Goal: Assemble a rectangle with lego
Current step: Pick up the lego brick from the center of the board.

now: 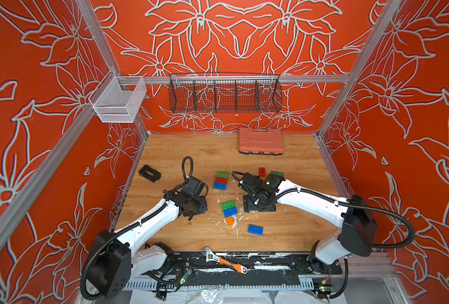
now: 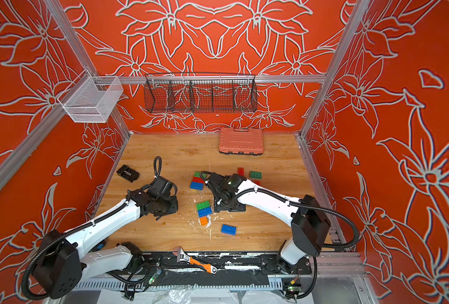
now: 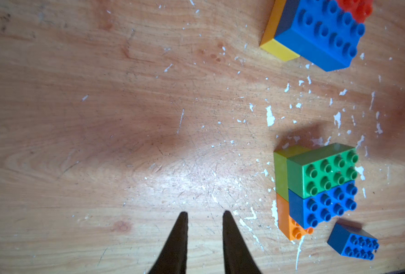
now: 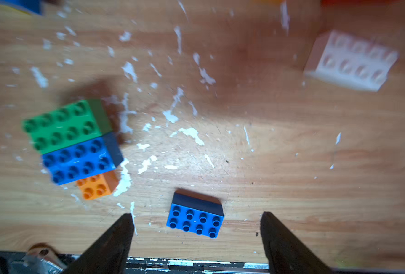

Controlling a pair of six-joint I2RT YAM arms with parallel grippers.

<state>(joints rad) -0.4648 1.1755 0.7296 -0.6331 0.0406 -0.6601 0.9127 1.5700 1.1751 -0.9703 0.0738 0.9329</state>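
Stereo head sits high at the near edge, above the arm bases, looking down and forward. Both top views take in the whole worktop [image 1: 181,158] and the back wall, nearly alike. Left wrist camera faces down along the left pincer [image 3: 205,212], close to the wood. Right wrist camera looks down past the right pincer [image 4: 196,213]. Its picture is smeared, so I can only suppose it rides about as low. All four views share the green-blue-orange stack [image 3: 322,187] and the loose blue brick [image 4: 194,223].
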